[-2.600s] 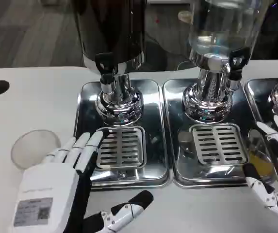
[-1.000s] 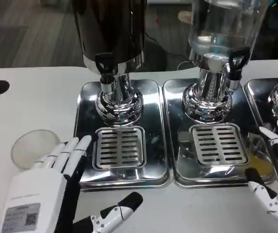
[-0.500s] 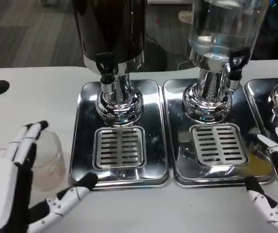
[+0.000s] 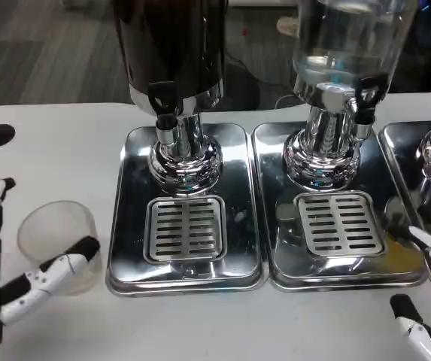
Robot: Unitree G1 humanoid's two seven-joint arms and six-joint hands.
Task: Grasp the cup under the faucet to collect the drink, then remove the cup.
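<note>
The left hand [image 4: 4, 267] is spread open around the clear cup [image 4: 57, 244] on the bench [image 4: 65, 143], thumb at its wall, not yet gripping. A loose squeeze could tip or crush it. The right hand [image 4: 429, 301] lies open. Farther back, the faucet [image 4: 166, 105] waits well apart.

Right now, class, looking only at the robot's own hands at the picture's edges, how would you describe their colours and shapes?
The left hand has slim, segmented fingers in white with black tips; a dark, near-black part shows at the frame's left edge. The right hand shows the same scheme: white finger segments, black joints and black rounded tips. No cables or printed markings are visible on either hand.
</note>
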